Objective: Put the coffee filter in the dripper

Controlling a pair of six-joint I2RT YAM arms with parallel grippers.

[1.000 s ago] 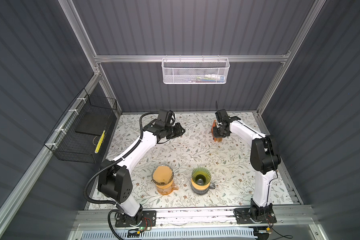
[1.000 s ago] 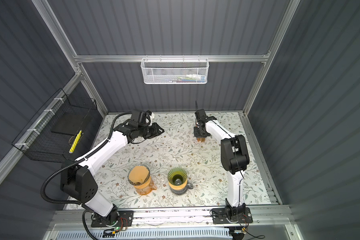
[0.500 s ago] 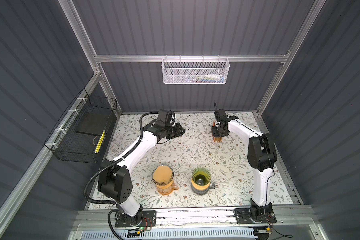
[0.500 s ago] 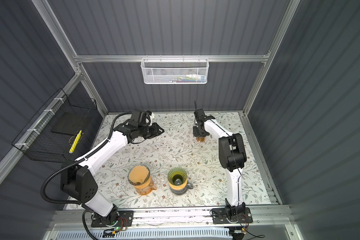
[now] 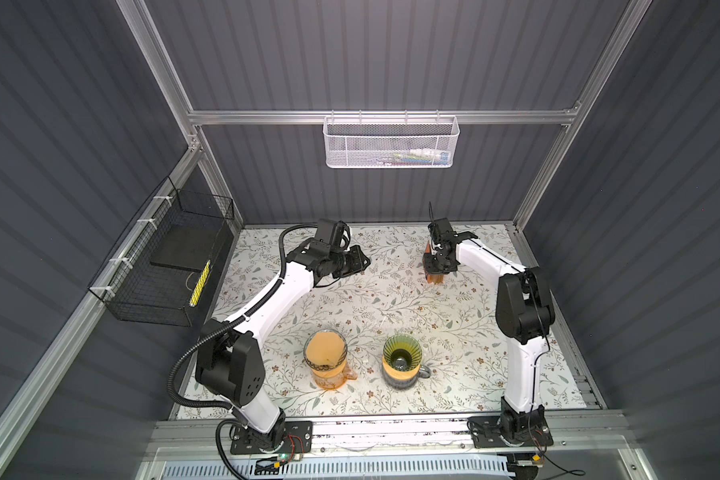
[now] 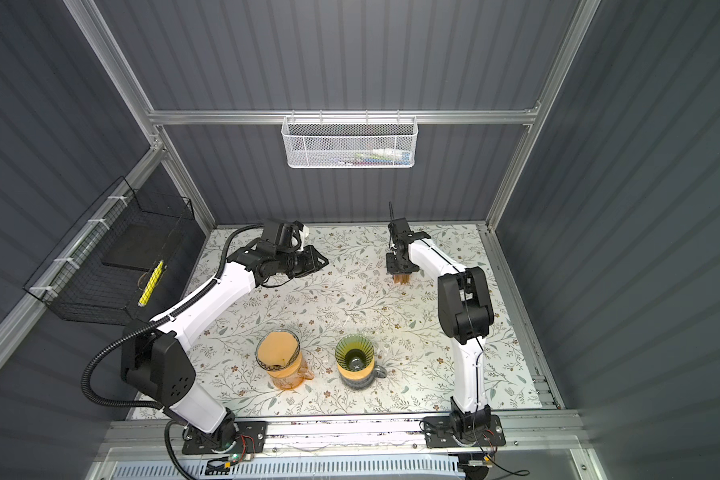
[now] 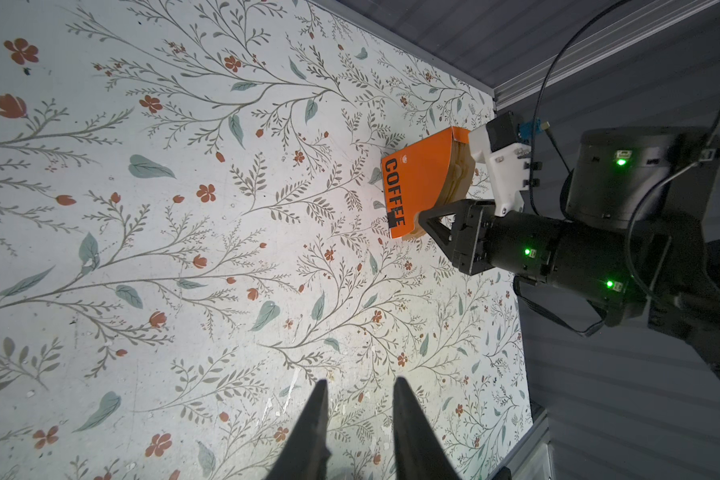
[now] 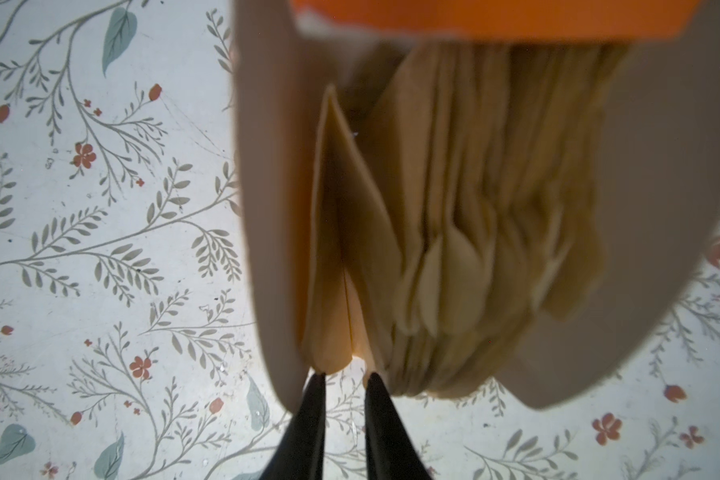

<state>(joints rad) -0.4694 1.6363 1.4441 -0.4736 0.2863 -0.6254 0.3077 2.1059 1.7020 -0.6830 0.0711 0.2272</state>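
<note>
An orange "COFFEE" filter box (image 5: pixel 433 277) (image 6: pixel 400 277) (image 7: pixel 416 183) stands at the back right of the floral table, with several tan filters (image 8: pixel 474 208) fanned inside. My right gripper (image 8: pixel 345 376) (image 5: pixel 437 266) points down into it. Its jaws are a narrow gap apart, with the tips at the edge of the front filter (image 8: pixel 329 249) and table showing between them. The green glass dripper (image 5: pixel 402 357) (image 6: pixel 354 353) sits on a mug at the front and holds no filter. My left gripper (image 7: pixel 360 384) (image 5: pixel 366 262) hovers at the back left, open and holding nothing.
An orange dripper (image 5: pixel 325 353) (image 6: pixel 278 351) lined with a filter stands on an orange jug, left of the green one. A white mesh basket (image 5: pixel 391 141) hangs on the back wall. A black wire basket (image 5: pixel 167 266) hangs on the left wall.
My right gripper has edged slightly left over the filter box and its elbow has swung inward. The left arm has not moved.
</note>
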